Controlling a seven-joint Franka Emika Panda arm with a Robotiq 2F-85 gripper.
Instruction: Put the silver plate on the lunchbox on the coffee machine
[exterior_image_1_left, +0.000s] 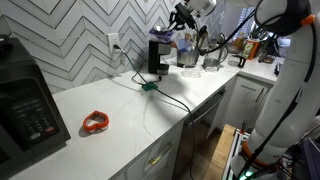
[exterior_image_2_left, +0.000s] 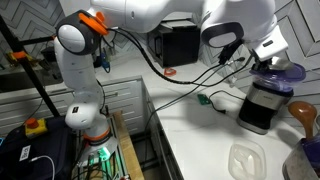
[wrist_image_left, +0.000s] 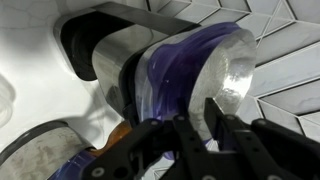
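Note:
The black coffee machine (exterior_image_1_left: 156, 58) stands by the tiled wall and also shows in an exterior view (exterior_image_2_left: 260, 108). The purple-blue lunchbox (exterior_image_2_left: 284, 73) sits on its top. In the wrist view the lunchbox (wrist_image_left: 172, 70) lies on the coffee machine (wrist_image_left: 92, 52). The silver plate (wrist_image_left: 226, 72) stands tilted on edge over the lunchbox's end. My gripper (wrist_image_left: 200, 128) is opening at the plate's rim. In both exterior views the gripper (exterior_image_1_left: 178, 20) (exterior_image_2_left: 263, 55) hangs just above the machine's top.
An orange-red ring (exterior_image_1_left: 95, 122) lies on the white counter (exterior_image_1_left: 130, 120). A large black appliance (exterior_image_1_left: 22, 108) stands at its end. A power cord with a green plug (exterior_image_2_left: 203, 99) runs across. A clear container (exterior_image_2_left: 247, 158), wooden spoon (exterior_image_2_left: 303, 112) and utensil jars (exterior_image_1_left: 188, 55) stand near the machine.

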